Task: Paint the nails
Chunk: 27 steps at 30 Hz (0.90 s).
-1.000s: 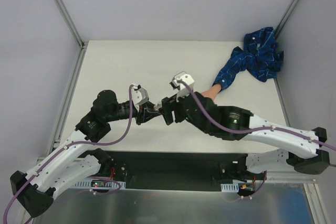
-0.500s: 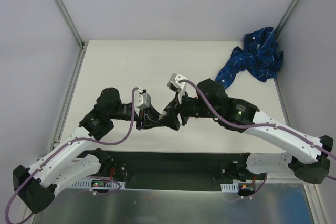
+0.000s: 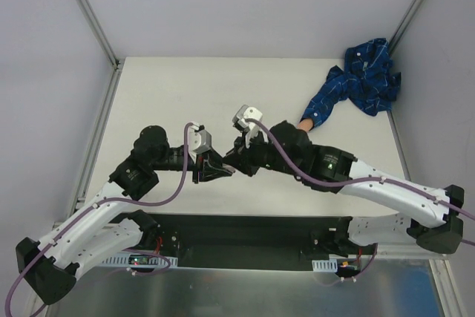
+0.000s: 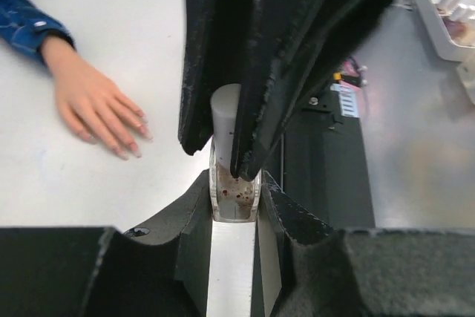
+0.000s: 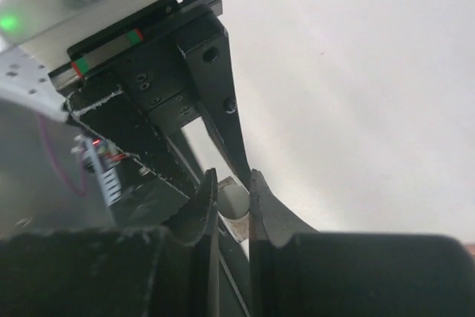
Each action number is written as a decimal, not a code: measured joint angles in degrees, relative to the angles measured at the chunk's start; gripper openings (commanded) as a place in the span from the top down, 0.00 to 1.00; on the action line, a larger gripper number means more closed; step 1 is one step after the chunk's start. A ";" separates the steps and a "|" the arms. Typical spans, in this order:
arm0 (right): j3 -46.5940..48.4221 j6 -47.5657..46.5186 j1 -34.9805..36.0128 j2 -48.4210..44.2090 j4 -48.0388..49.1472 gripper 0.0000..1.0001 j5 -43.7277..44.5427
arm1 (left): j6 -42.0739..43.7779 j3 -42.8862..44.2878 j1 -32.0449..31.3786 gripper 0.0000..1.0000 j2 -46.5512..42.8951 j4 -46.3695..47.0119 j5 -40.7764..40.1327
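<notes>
The mannequin hand (image 4: 93,102) lies flat on the table, its blue patterned sleeve (image 3: 360,83) trailing to the far right corner. The nails (image 4: 146,136) show pinkish at the fingertips. My left gripper (image 4: 235,183) is shut on a small clear polish bottle (image 4: 234,197) with reddish specks inside. My right gripper (image 5: 231,187) is shut on the bottle's white cap (image 5: 232,201), and its black fingers (image 4: 215,50) come down over the cap (image 4: 225,109). In the top view both grippers meet above the table's near middle (image 3: 226,167), left of the hand (image 3: 304,123).
The white table (image 3: 171,94) has metal frame posts at its back corners. A tray of polish bottles (image 4: 449,12) sits off the table beside the arm bases. The black base plate (image 3: 245,235) runs along the near edge.
My right gripper has closed onto the bottle's cap, having stood open around it before. The right arm has shifted slightly left, uncovering part of the hand.
</notes>
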 measured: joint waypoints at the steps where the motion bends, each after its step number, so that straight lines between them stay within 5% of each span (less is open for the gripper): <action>1: 0.00 0.83 2.60 0.17 0.33 0.99 6.49 | 0.31 0.00 0.00 1.00 -0.33 -0.26 -1.53; 7: 12.17 18.40 17.77 11.72 -9.51 0.93 51.78 | 3.26 -0.07 -0.70 1.00 -4.04 -2.62 -12.96; 11: 18.23 24.20 18.80 18.25 -13.64 0.78 62.16 | 4.33 -0.13 -0.68 1.00 -4.87 -3.08 -18.27; 19: 13.84 16.70 16.04 12.52 -11.91 0.39 53.02 | 4.79 -0.20 -0.24 1.00 -4.35 -2.27 -20.72; 27: 7.67 6.82 6.27 1.05 -10.14 0.37 26.67 | 4.39 -0.17 -0.26 1.00 -1.99 -1.77 -12.11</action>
